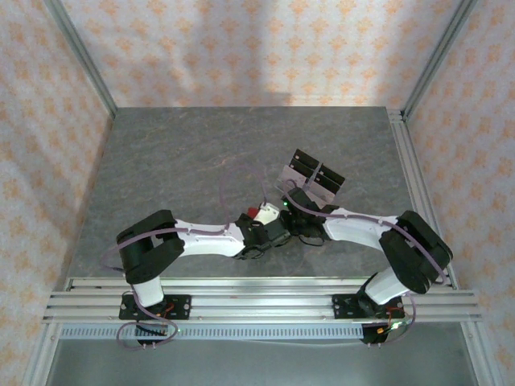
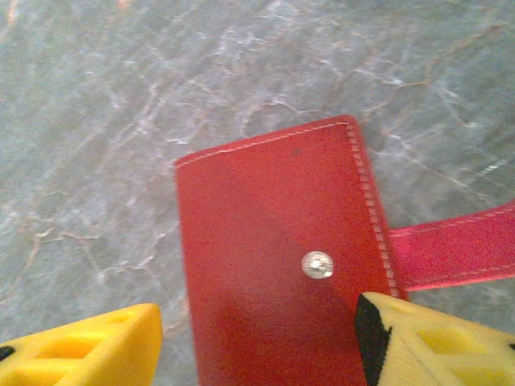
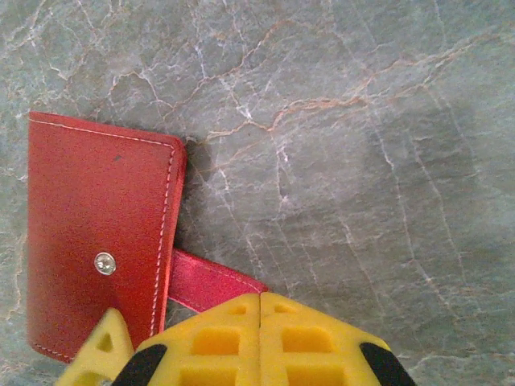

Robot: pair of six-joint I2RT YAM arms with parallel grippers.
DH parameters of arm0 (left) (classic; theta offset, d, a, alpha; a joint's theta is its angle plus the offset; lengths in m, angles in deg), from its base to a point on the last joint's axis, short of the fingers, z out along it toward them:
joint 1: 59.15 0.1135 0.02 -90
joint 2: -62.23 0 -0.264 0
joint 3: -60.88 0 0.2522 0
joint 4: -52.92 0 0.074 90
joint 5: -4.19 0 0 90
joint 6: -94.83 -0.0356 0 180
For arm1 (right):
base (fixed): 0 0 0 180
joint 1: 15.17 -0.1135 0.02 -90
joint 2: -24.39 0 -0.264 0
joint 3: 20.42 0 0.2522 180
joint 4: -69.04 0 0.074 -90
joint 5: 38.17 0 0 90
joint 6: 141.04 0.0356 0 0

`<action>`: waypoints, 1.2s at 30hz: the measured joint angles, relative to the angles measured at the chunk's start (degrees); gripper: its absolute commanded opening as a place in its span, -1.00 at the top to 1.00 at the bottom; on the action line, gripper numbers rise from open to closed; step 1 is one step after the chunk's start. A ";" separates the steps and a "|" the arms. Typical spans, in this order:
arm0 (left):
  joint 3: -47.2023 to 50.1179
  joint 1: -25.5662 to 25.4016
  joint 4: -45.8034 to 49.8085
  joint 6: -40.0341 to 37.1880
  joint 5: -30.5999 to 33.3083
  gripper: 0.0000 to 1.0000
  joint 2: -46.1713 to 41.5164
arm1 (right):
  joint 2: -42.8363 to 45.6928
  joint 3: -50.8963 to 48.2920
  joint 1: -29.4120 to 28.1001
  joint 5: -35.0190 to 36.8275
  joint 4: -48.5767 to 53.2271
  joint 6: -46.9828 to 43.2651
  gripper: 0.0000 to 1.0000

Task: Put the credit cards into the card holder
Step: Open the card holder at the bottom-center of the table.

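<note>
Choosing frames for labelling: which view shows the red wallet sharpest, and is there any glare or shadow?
Right wrist: the card holder is crisp, its stitching clear, with a narrow shadow along its right edge. Left wrist: softer and slightly blurred, and the snap glints. Top external: even light on the table, no glare.

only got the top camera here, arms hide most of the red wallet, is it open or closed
observer: looks closed, the wallet lies flat on the table, red face up.
operator: is the strap snapped
observer: no, the strap sticks out sideways and the snap is bare.
operator: what are the right jaws doing
observer: shut, tips right at the strap; whether they touch it i cannot tell.
</note>
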 measured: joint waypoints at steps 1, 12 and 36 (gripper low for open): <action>0.00 0.00 0.48 0.46 0.90 -0.29 -0.07 | 0.11 0.00 0.00 0.00 0.04 -0.04 1.00; 5.07 4.02 2.40 4.70 4.22 -0.31 -11.82 | 1.01 6.03 0.07 -0.92 4.52 -3.28 1.00; 15.17 16.87 1.22 9.14 -3.82 -0.35 -26.38 | -6.58 27.34 -3.15 -10.84 6.75 0.00 1.00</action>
